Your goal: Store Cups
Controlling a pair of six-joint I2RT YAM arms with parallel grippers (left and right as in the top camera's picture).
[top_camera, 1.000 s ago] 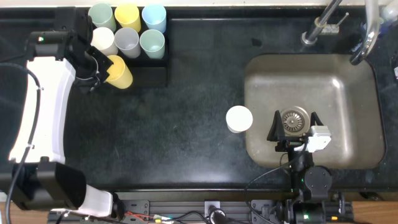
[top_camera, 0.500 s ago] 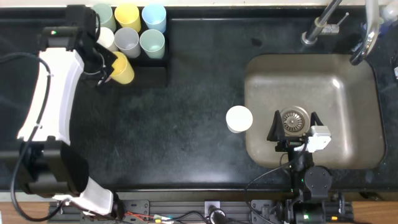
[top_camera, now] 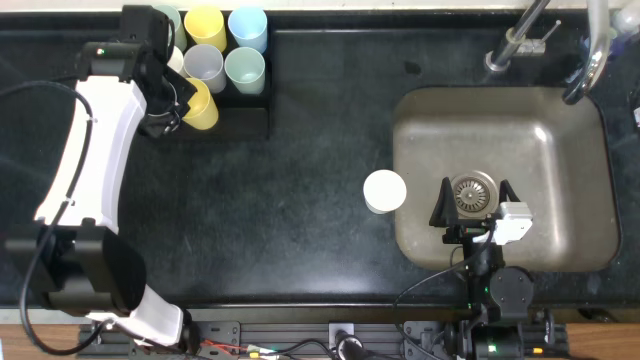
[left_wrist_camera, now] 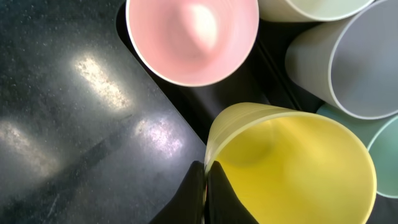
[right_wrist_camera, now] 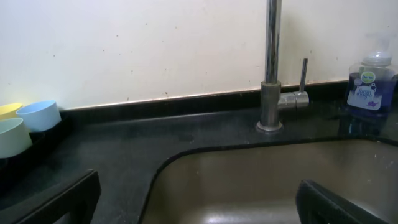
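Now L claw [left_wrist_camera: 205,171] pinches yellow cup's [left_wrist_camera: 292,168] rim at rack [top_camera: 250,118] edge; R claw [top_camera: 474,203] spread over sink [top_camera: 560,140], white cup [top_camera: 384,191] by its rim, open counter [top_camera: 300,220] btwn.

Smooth plastic cups [top_camera: 205,62], speckled glossy black worktop [top_camera: 300,220], brushed metal sink [top_camera: 560,200], shiny tap [right_wrist_camera: 270,74]

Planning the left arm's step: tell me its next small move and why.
Probably lower the yellow cup into the free front slot of the rack, next to the pink cup: the left gripper pinches its rim, and it hangs tilted there, not yet seated.
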